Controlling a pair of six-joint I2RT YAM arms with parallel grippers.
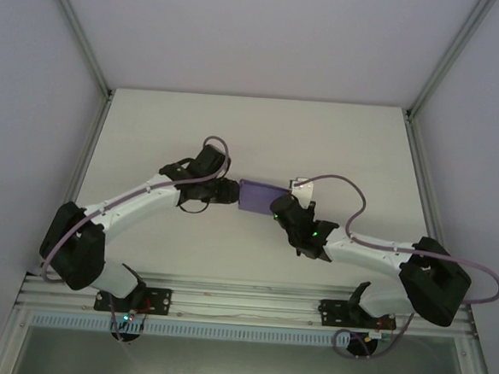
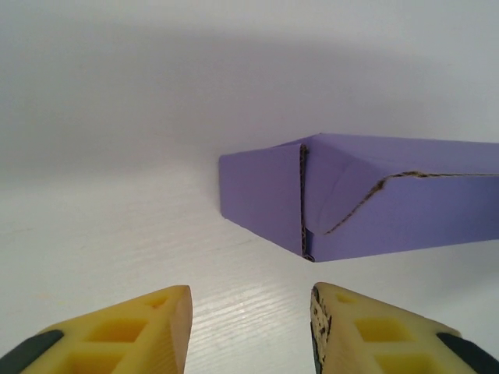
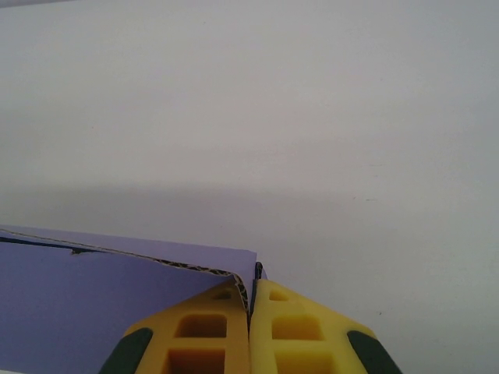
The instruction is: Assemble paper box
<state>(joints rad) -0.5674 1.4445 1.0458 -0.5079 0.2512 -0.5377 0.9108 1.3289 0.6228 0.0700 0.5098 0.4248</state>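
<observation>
One grip only: your right gripper (image 3: 250, 287) is clenched on a box (image 3: 93, 304) wall, and the left gripper (image 2: 249, 304) is released just short of the folded end, above mid table (image 1: 151, 129). Pull rightward and the box may slide, or its flap may spring open.

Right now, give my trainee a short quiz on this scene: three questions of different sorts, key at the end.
1. True or false: the left pincer is clamped on the small purple card box.
2. Pick one: the right pincer is (A) shut on a thin edge of the box, (B) open above it, (C) holding a cable.
3. Short answer: what does the box rest on?
Key: 1 false, its jaws stand apart, with the box ahead of them and untouched. 2 A. 3 nothing, the right pincer holds it in the air.
</observation>
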